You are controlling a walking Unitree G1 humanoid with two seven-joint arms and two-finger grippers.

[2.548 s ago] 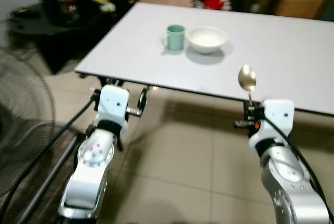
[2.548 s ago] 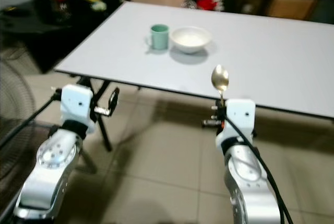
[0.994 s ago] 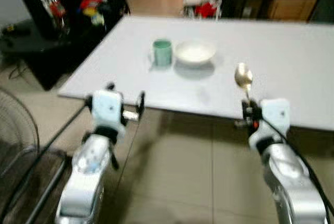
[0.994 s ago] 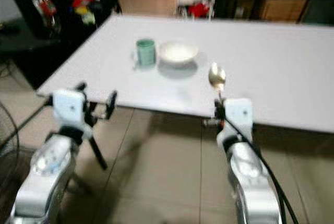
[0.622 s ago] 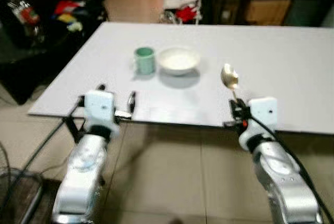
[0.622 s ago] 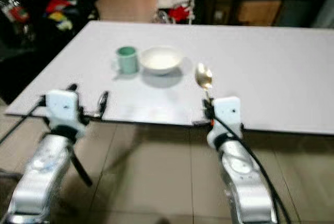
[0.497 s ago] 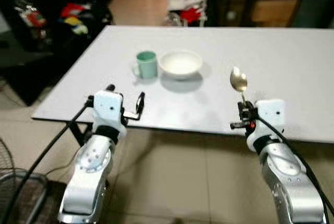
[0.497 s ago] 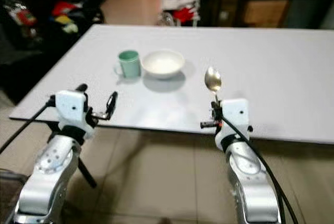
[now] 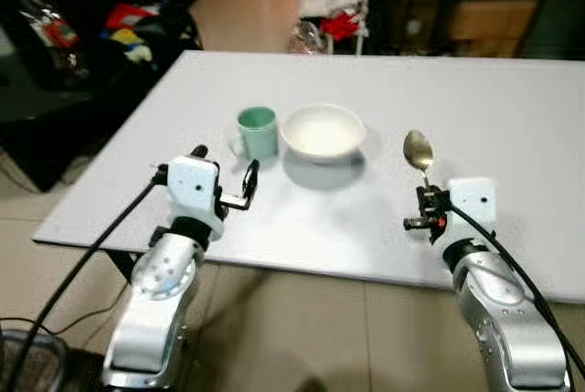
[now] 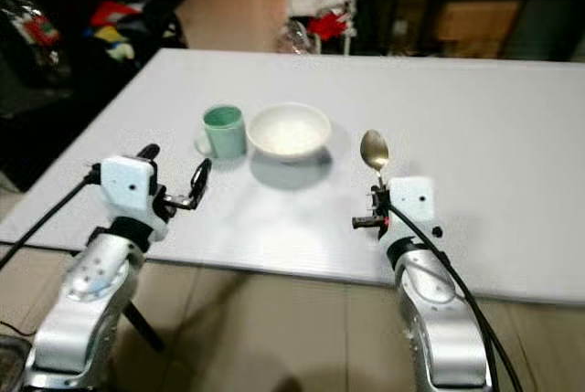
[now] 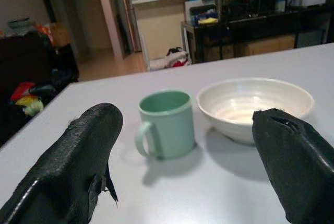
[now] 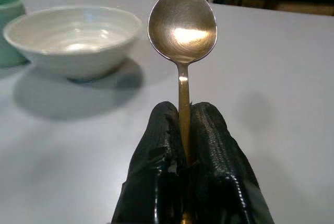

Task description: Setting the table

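You've got a big white tabletop (image 9: 512, 118) in front of you, and its far right side runs out of the picture. Behind it the room is dark and cluttered, with some red stuff on the floor that's too blurry to name. The white bowl (image 9: 322, 131) sits toward the middle left of the tabletop with the green mug (image 9: 258, 132) just beside it on the left, handle pointing left. Your left hand (image 9: 224, 177) hovers over the near edge with its fingers (image 11: 78, 166) spread wide, nothing between them. Your right hand (image 9: 427, 212) is clamped on the gold spoon (image 9: 419, 150), bowl end sticking up; the lower handle is buried between the fingers (image 12: 162, 172), so you can't see its end.
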